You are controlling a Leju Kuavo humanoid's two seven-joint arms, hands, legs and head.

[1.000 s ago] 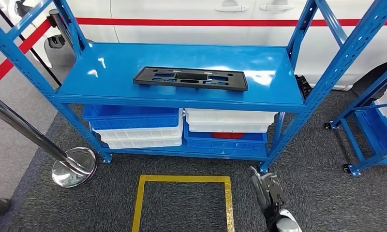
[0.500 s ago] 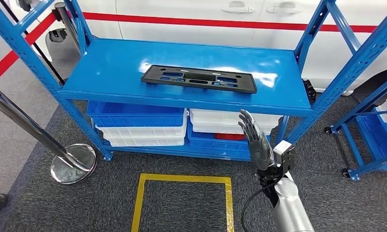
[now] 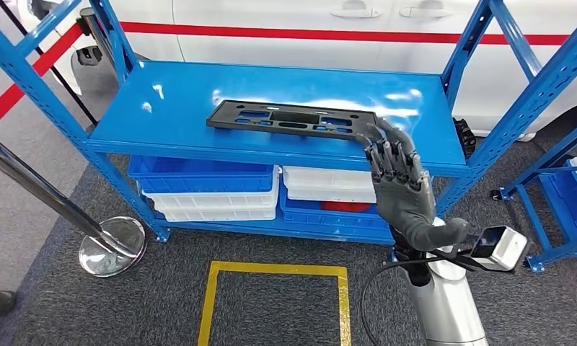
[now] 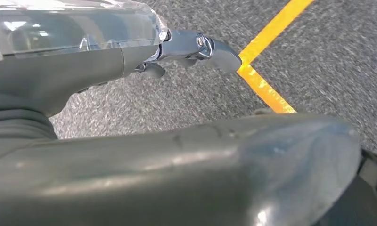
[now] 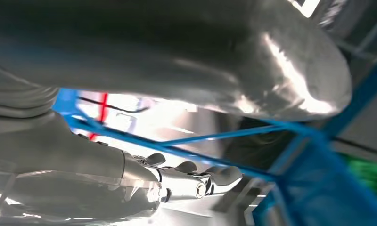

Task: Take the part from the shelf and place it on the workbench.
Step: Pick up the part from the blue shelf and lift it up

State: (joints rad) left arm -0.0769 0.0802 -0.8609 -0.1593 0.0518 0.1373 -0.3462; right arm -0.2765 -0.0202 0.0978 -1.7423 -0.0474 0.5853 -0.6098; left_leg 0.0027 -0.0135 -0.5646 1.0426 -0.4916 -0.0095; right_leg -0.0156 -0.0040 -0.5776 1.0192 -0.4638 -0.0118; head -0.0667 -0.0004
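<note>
The part [image 3: 289, 119], a flat black plate with cut-outs, lies lengthwise on the top board of the blue shelf [image 3: 163, 108]. My right hand [image 3: 397, 180] is raised in front of the shelf with its palm toward me. Its fingers [image 3: 383, 148] are spread and slightly bent, and their tips are at the part's right end. I cannot tell whether they touch it. In the right wrist view the right hand [image 5: 130, 174] shows stretched fingers holding nothing, with blue shelf bars beyond. My left hand [image 4: 130, 61] hangs over grey carpet, fingers extended and holding nothing.
Blue bins [image 3: 199, 175] and white bins [image 3: 329, 184] fill the lower shelf. A chrome stanchion base [image 3: 112, 245] stands at the left and a second blue rack [image 3: 560, 209] at the right. A yellow floor square [image 3: 275, 270] lies in front. A white car [image 3: 307, 18] is behind.
My right arm has risen from near the floor to shelf height, and the hand has turned and reached the part's right end. The part has not moved. The view shifted slightly.
</note>
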